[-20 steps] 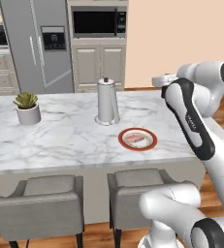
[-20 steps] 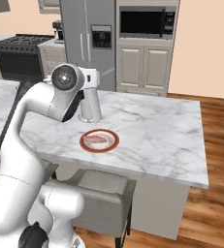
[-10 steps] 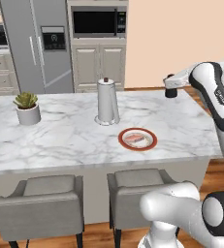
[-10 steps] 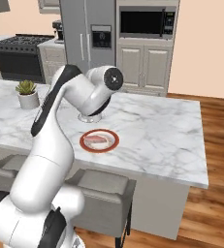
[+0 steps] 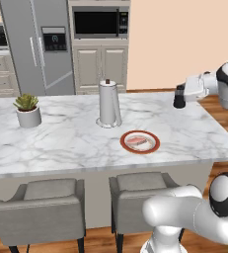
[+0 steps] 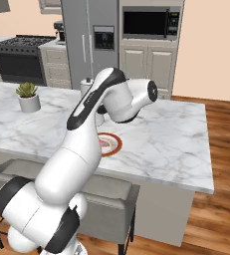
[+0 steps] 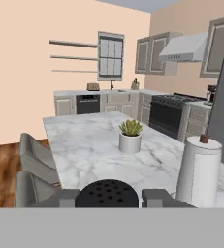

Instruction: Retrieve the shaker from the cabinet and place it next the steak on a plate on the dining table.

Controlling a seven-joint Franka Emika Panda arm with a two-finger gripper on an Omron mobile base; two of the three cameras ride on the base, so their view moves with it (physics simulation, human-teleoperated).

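The fingers (image 7: 107, 197) are closed on the shaker (image 7: 107, 194), one pad at each side of its black perforated cap. The shaker (image 5: 179, 97) hangs above the right end of the marble surface (image 5: 61, 143). Nearer the front edge lies the plate (image 5: 140, 142) with the steak (image 5: 138, 142). Farther back stand a paper-towel roll (image 5: 109, 104) and a potted plant (image 5: 27, 110).
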